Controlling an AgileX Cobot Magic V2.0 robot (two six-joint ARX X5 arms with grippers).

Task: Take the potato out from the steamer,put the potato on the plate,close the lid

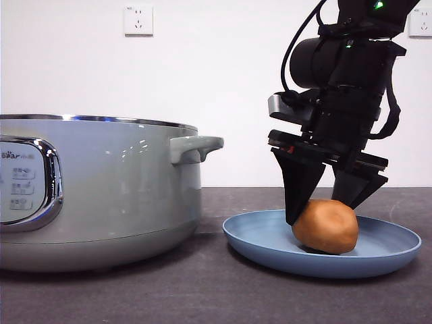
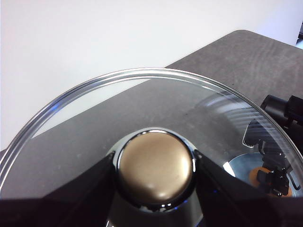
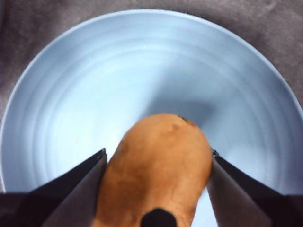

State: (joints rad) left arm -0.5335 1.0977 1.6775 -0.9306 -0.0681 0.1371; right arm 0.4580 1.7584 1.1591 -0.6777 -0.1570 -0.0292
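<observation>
One light-blue plate (image 1: 270, 246) sits nearest on the dark table, bearing one potato (image 1: 326, 226) that the right gripper (image 1: 327, 196) clasps between its two jaws. Beside it stands one lidless steamer (image 1: 121, 196); the left gripper (image 2: 155, 177) grips the single glass lid (image 2: 142, 109) by its knob.

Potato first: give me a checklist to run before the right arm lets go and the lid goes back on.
1. Potato resting on the plate: ok, its underside meets the plate.
2. Potato well inside the plate's rim: ok.
3. Right gripper released: not ok, its fingers press both sides of the potato.
4. Lid secured: ok, the left gripper grips its knob.
5. Steamer open and uncovered: ok.
6. Steamer interior empty: cannot tell, hidden below the rim.
</observation>
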